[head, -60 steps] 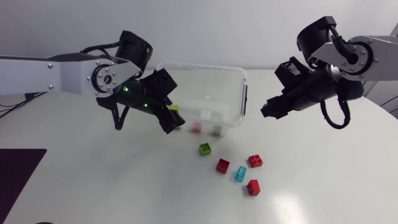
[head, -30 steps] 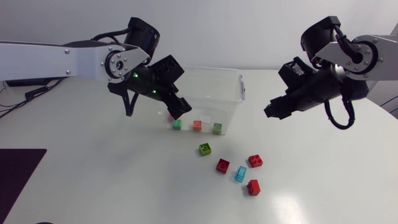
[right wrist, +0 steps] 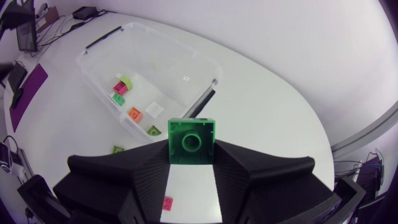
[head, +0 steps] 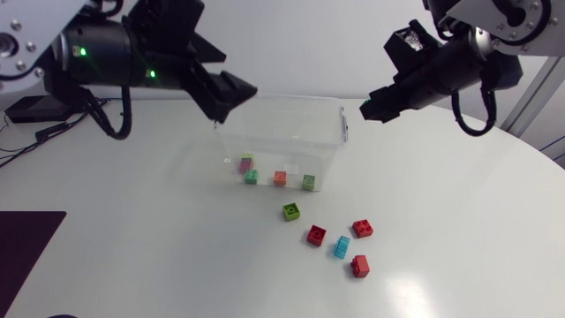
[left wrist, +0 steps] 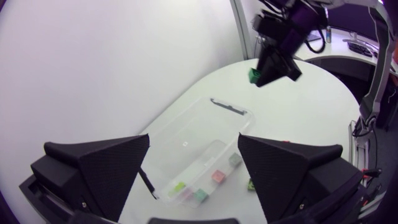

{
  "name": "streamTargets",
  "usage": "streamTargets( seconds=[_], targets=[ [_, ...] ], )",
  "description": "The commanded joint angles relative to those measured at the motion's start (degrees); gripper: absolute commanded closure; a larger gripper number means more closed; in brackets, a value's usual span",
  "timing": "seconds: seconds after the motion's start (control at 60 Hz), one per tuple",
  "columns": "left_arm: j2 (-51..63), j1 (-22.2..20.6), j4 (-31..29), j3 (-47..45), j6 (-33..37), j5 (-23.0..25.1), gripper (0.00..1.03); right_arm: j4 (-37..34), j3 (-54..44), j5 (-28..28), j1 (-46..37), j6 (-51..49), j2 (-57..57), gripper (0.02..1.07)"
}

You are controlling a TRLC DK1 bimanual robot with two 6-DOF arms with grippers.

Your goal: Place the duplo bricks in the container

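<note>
My right gripper (head: 371, 109), in the upper right of the frame, is closed on a green brick (right wrist: 192, 140) and holds it high above the table (head: 132, 230), to the right of the container (head: 343, 124). My left gripper (head: 231, 95), in the upper left, has its fingers wide apart and holds nothing; it hangs over the left end of the container. The clear container stands in the upper middle. Inside, along its near wall, lies an orange brick (head: 280, 177) with a few other small bricks beside it. Below the container, on the table, lie a lime brick (head: 291, 211), three red bricks (head: 316, 235) and a cyan brick (head: 342, 246), near each other.
</note>
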Motion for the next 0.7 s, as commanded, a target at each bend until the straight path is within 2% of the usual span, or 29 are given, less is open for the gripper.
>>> streamTargets(
  seconds=[0.0, 0.183, 0.3, 0.583, 0.633, 0.683],
  targets=[
    [-0.3, -1.1, -1.4, -6.5, 1.4, 1.0, 0.04, -0.5, 3.0, 0.7, 1.7, 1.9, 3.4, 0.71],
    [-0.1, -3.4, -1.4, -15.4, 5.4, 2.4, 0.04, 0.9, 9.5, 1.8, 5.2, 2.3, 10.2, 0.71],
    [3.4, -4.7, 1.7, -18.6, 6.6, 2.4, 0.04, 1.5, 12.9, 2.6, 7.0, 2.0, 14.3, 0.7],
    [14.7, -8.2, 8.0, -19.3, 7.6, 2.2, 0.04, 3.2, 17.6, 4.2, 8.4, 1.4, 23.8, 0.68],
    [16.0, -8.7, 8.9, -19.1, 7.4, 2.0, 0.04, 3.5, 18.2, 4.6, 8.4, 1.4, 24.7, 0.6],
    [17.4, -9.2, 9.9, -18.8, 7.2, 1.6, 0.04, 3.6, 18.8, 4.9, 8.4, 1.2, 25.5, 0.43]
  ],
)
